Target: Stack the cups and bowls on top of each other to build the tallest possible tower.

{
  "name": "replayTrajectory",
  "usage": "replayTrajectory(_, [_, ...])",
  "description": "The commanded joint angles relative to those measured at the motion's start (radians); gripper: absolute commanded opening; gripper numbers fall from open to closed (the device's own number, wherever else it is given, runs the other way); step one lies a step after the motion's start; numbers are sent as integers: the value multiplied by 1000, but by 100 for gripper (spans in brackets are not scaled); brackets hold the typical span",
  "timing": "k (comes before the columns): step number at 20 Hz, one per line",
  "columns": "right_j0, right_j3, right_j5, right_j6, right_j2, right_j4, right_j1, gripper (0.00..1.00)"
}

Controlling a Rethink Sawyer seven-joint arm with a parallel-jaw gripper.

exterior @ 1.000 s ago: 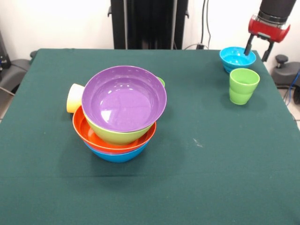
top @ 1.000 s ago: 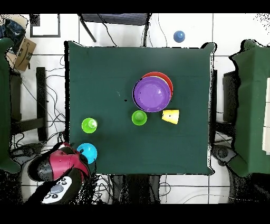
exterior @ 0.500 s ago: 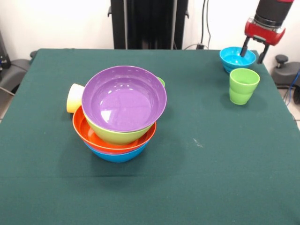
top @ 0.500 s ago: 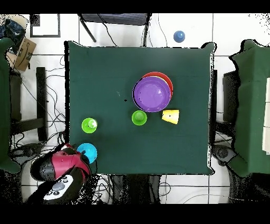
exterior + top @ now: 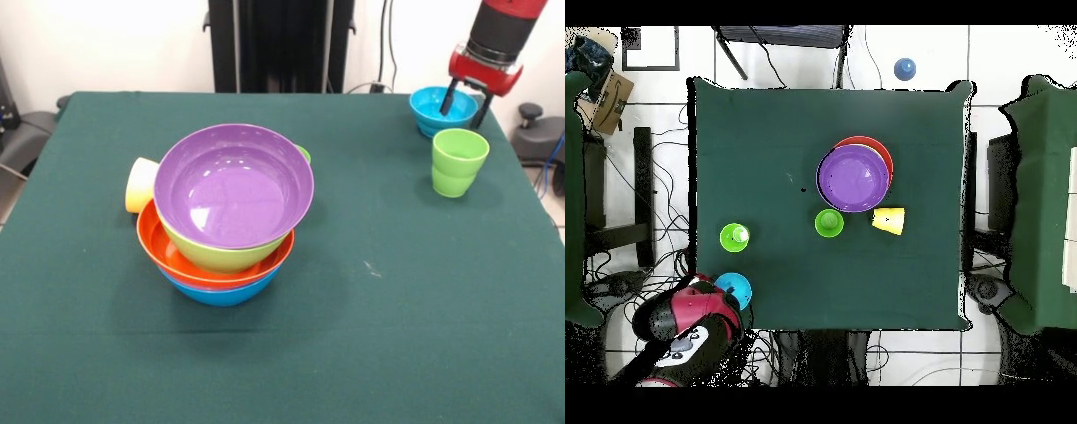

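Note:
The tower point(image 5: 231, 208) stands left of the table's middle: blue bowl lowest, then orange, lime green, and purple point(image 5: 234, 185) on top. From overhead the tower point(image 5: 854, 177) sits near the centre. A yellow cup point(image 5: 139, 184) lies on its side against it. A green cup point(image 5: 829, 223) stands close by, mostly hidden behind the tower in the front view. At the far right are a light green cup point(image 5: 459, 162) and a turquoise bowl point(image 5: 439, 108). My gripper point(image 5: 463, 103) is open astride that bowl's rim, one finger inside, the other outside.
The turquoise bowl point(image 5: 735, 289) sits close to a table corner, partly covered by my red arm point(image 5: 690, 318). A small dark blue bowl point(image 5: 905, 68) lies on the floor off the table's opposite side. Cables and chairs surround the table.
My gripper has moved left and down in the front view, from beside the turquoise bowl to astride its rim. The bowl has shifted slightly left.

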Motion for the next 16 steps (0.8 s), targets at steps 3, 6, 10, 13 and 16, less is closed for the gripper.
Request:
replayTrajectory(3, [-17,-21,-82,156,94,24,54,100])
replayTrajectory(6, [-16,-25,-83,155,92,26,60,100])
replayTrajectory(10, [-5,-35,-79,163,87,39,69,100])
replayTrajectory(13, [15,-50,-62,151,63,37,78,0])
replayTrajectory(16, [21,-52,-69,159,54,44,82,0])
